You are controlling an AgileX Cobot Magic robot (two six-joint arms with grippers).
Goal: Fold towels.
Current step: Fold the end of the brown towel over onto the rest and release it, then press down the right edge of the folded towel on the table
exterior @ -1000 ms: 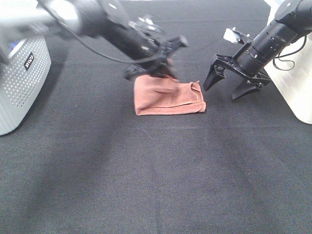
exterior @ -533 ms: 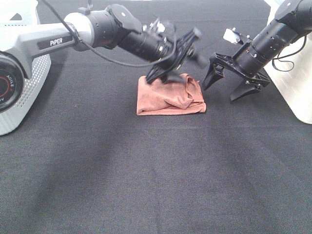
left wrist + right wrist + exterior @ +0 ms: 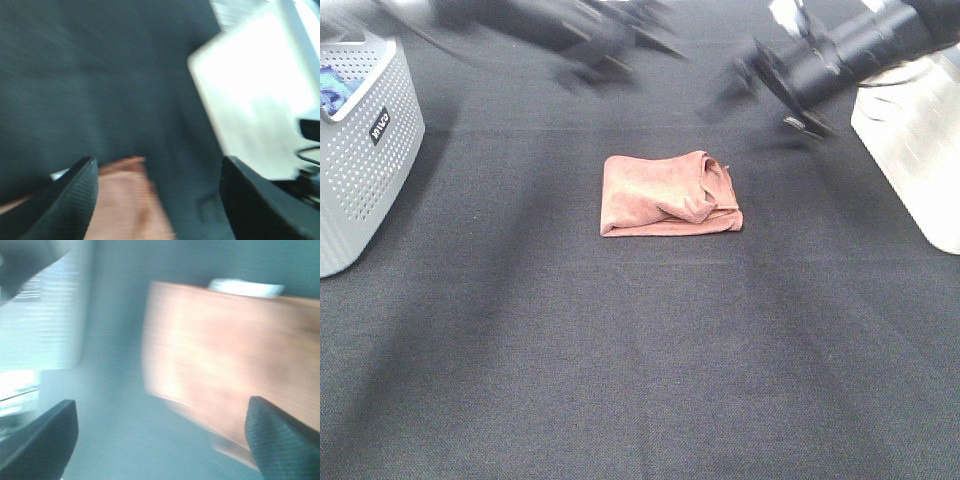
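Observation:
The terracotta towel (image 3: 665, 195) lies folded in a rumpled rectangle on the black table, its right end bunched up. My left gripper (image 3: 620, 45) is blurred, raised behind the towel and off it. Its wrist view shows open, empty jaws (image 3: 160, 200) with a corner of the towel (image 3: 125, 200) below. My right gripper (image 3: 765, 85) is blurred too, raised behind and to the right of the towel. Its wrist view shows open, empty jaws (image 3: 160, 440) over the towel (image 3: 215, 365).
A perforated white basket (image 3: 360, 150) stands at the left edge with a blue cloth (image 3: 332, 90) inside. Another white basket (image 3: 910, 140) stands at the right edge; it also shows in the left wrist view (image 3: 250, 90). Black cloth covers the table.
The left gripper has let go of the towel and pulled up and back. The right gripper has also lifted back. The towel stays folded where it lay.

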